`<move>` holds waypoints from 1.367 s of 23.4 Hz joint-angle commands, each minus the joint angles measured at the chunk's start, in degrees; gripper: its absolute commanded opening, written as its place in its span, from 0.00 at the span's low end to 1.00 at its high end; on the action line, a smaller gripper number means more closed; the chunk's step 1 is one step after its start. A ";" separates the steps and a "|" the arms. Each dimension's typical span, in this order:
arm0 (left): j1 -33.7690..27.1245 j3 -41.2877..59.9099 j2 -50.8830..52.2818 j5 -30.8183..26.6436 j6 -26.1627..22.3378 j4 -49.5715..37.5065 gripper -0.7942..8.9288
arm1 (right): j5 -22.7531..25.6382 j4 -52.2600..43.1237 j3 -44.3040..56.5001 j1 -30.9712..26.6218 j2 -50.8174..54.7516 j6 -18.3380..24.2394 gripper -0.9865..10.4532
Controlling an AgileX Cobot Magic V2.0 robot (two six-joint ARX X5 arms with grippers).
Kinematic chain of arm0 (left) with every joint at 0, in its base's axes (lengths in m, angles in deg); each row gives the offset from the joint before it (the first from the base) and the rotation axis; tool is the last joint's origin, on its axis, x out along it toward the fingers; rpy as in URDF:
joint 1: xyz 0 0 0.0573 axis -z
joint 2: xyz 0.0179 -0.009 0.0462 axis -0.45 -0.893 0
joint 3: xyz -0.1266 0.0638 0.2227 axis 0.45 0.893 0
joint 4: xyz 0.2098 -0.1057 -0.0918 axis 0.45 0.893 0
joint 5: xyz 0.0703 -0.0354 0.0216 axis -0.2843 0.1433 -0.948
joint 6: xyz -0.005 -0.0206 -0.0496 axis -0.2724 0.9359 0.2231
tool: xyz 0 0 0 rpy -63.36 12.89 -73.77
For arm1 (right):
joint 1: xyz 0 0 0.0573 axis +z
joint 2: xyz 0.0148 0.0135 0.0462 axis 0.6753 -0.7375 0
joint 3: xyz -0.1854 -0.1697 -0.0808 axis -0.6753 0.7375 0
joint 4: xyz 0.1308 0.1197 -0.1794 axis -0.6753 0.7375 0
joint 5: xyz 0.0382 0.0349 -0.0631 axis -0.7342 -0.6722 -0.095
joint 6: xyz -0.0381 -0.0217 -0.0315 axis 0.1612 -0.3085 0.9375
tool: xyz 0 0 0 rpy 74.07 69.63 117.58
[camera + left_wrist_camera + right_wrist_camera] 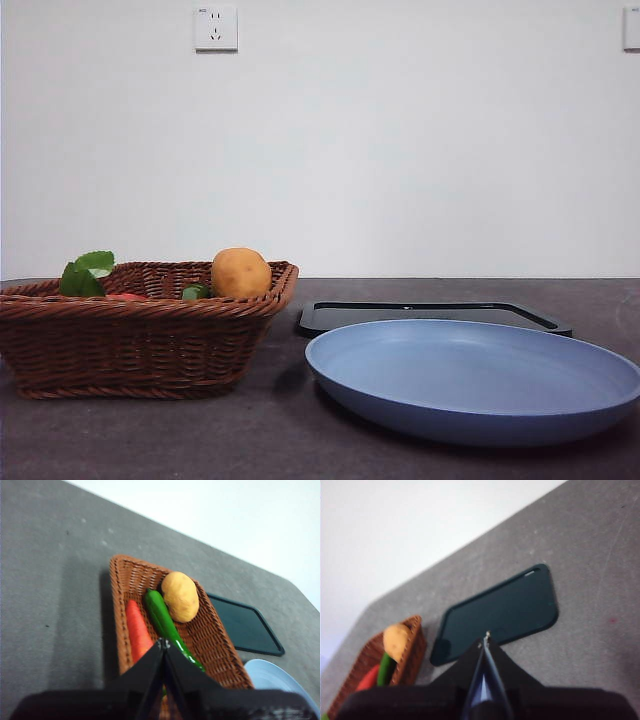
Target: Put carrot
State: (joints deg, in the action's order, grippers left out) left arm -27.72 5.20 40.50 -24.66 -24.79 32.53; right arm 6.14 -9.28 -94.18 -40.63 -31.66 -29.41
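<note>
The carrot (138, 636) is seen lying in the wicker basket (127, 575), along one long wall, w/ a green vegetable (165, 621) beside it and a potato (180, 596) past that. From the front, the carrot is mostly hidden behind the rim; only its leaves (87, 273) and a strip of its body show. Open tabletop (55, 590) is left outside the basket. A blue plate (470, 378) and black tray (430, 315) sit nearby, both bare. Left gripper (163, 647) and right gripper (486, 641) are held pressed closed, gripping nothing.
</note>
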 commanded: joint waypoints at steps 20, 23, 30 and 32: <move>12.02 -34.60 -41.72 12.24 -21.51 22.97 0.33 | -18.01 16.35 -16.68 0.11 -45.48 17.44 0.24; 13.25 -34.60 -41.72 10.21 -20.61 22.16 0.36 | -17.62 13.14 -16.68 0.46 -52.59 16.15 0.29; 13.38 -34.60 -41.72 8.79 -20.61 21.64 0.36 | -17.66 3.26 -16.68 4.72 -65.90 12.35 0.28; 13.38 -34.60 -41.72 8.50 -20.61 21.73 0.36 | -17.66 3.10 -16.68 4.72 -67.08 11.78 0.20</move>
State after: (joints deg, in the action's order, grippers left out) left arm -14.65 -28.53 -0.76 -16.22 -45.38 54.65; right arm -11.65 -5.76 -110.13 -36.02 -98.02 -16.84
